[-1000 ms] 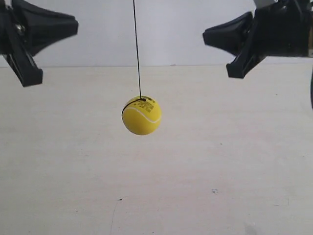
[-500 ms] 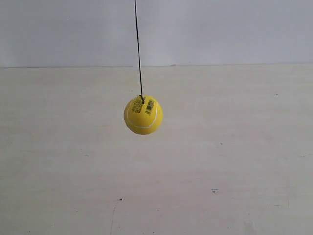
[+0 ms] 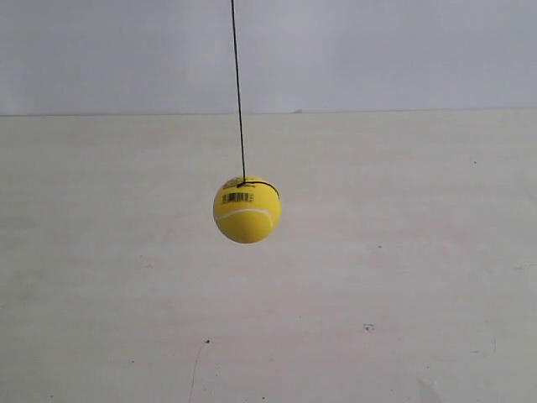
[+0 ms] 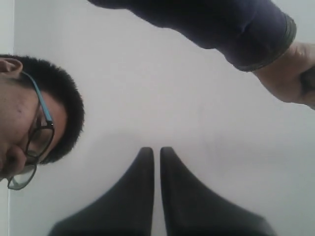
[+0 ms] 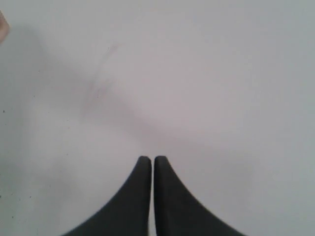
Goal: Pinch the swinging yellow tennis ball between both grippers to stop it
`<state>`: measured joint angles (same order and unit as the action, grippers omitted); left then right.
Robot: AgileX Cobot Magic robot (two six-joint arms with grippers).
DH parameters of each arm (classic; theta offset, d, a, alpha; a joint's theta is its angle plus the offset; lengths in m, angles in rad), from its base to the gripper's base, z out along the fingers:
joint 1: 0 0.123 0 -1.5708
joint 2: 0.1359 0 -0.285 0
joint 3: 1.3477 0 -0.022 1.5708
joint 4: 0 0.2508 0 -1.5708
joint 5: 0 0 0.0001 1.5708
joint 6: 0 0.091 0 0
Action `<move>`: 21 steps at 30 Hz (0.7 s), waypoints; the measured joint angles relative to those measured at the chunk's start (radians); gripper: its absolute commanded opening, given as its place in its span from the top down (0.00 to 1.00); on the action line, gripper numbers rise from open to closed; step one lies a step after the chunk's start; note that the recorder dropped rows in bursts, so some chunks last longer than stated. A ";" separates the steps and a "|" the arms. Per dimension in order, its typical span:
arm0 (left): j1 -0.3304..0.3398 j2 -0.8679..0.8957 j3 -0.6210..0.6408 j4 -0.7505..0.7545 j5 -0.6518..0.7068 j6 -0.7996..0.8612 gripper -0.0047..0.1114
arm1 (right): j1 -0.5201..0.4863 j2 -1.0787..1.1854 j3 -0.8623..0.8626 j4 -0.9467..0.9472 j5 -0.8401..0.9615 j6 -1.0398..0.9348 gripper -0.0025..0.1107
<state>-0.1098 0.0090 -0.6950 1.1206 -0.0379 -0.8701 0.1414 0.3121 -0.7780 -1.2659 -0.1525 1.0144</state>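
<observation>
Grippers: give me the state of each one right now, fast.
Left gripper: shut, tips almost together, holding nothing.
Right gripper: shut, tips almost together, holding nothing.

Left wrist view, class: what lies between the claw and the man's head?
Nothing; in the left wrist view only bare white background separates the claw from the man's head.

Yellow ball (image 3: 247,210) hangs free on black string (image 3: 238,92), above pale surface; barcode sticker on upper front, white seam curving beneath. Left gripper (image 4: 156,150), right gripper (image 5: 149,158): black tapered fingers pressed together, empty.
</observation>
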 measured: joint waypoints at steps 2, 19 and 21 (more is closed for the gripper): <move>0.000 -0.009 0.012 0.000 0.011 -0.020 0.92 | 0.000 -0.093 0.044 -0.002 0.023 0.000 0.98; 0.000 -0.007 0.154 -0.008 0.031 -0.137 0.92 | -0.001 -0.310 0.178 0.153 0.322 0.010 0.98; 0.000 -0.007 0.154 -0.008 0.031 -0.137 0.92 | -0.001 -0.310 0.180 0.153 0.324 0.010 0.98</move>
<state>-0.1098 0.0023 -0.5408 1.1129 -0.0067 -1.0073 0.1408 0.0020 -0.5983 -1.1132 0.1712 1.0242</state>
